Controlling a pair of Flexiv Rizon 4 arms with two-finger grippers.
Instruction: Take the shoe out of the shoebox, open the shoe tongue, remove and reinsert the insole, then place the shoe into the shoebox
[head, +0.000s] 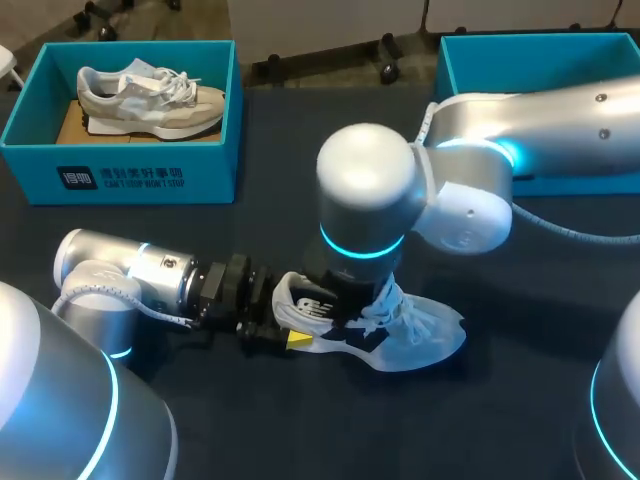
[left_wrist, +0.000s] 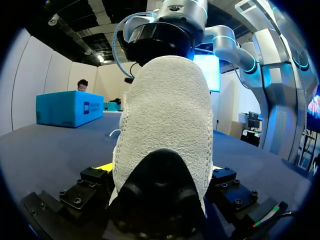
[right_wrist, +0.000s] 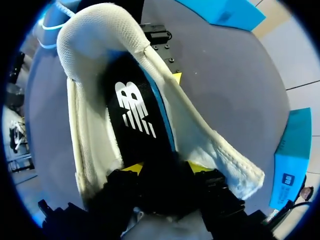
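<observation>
At the far left, the open shoebox (head: 205, 172) is sitting at the back of the tabletop (head: 500, 410). It is holding a second, beige shoe (head: 150, 98) and staying out of the arms' way. Nearer, the left gripper (head: 283, 325) is lying low along the tabletop, its fingers clamping the heel of the white shoe (head: 425, 330) from both sides. I judge it is acting as a vise, keeping the shoe from sliding or tipping. The shoe is resting sole down, well apart from the shoebox, with its toe pointing right. The right gripper (right_wrist: 166, 171) is reaching down into the shoe's mouth from above. Its yellow tips appear to be pinching the black insole (right_wrist: 134, 107), likely because the insole step is under way. A second blue box (head: 540, 62) is standing at the far right.
</observation>
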